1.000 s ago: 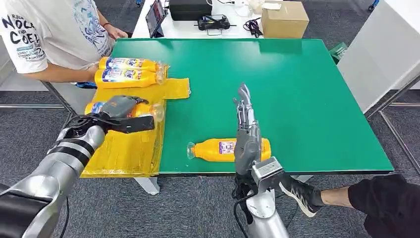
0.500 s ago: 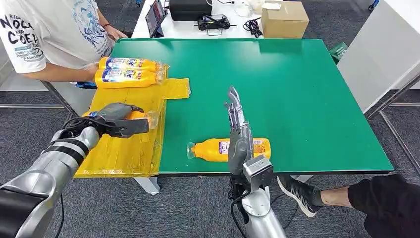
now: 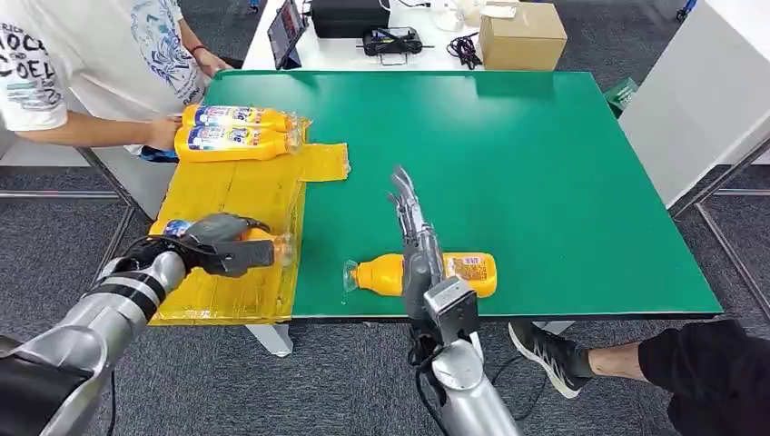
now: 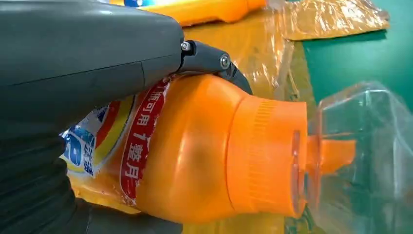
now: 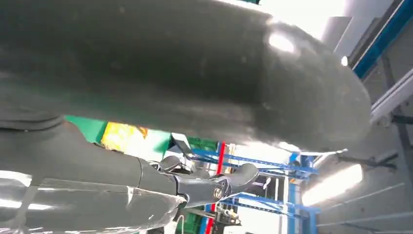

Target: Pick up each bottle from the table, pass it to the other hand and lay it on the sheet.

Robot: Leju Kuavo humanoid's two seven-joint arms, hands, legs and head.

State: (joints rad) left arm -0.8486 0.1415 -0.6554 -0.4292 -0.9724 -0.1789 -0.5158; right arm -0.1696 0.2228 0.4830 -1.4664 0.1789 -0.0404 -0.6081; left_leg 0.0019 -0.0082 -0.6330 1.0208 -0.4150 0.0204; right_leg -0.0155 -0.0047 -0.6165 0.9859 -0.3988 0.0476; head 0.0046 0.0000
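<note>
At the lower left of the head view the left hand (image 3: 222,243) is wrapped around an orange bottle (image 3: 263,247), holding it on its side low over the near part of the yellow sheet (image 3: 238,191). In the left wrist view the thumb lies over the label and the darker fingers (image 4: 214,61) reach round the shoulder, so the grip sits on the wide body, not the neck. The clear cap (image 4: 363,141) points away from the hand.

A second orange bottle (image 3: 472,270) lies on its side on the green worktop (image 3: 563,163), low in the frame near the front edge, cap toward the sheet. The right hand (image 3: 413,232) stands over it with its fingers extended and apart, holding nothing; whether it touches the bottle I cannot tell. Two more bottles (image 3: 231,132) lie side by side at the far end of the sheet, upper left, beside a person's hand (image 3: 166,133).

These bottles look like full rigid plastic: probably fairly heavy, smooth-walled, and inclined to roll when lying down. The glossy label may be slippery, so a wrap around the mid-body seems the safest hold. The clear cap looks thin and brittle and the neck narrow, so neither is a good place to grasp. The sheet is thin crinkled film that would likely drag or bunch if a bottle slides across it; setting straight down seems better.
</note>
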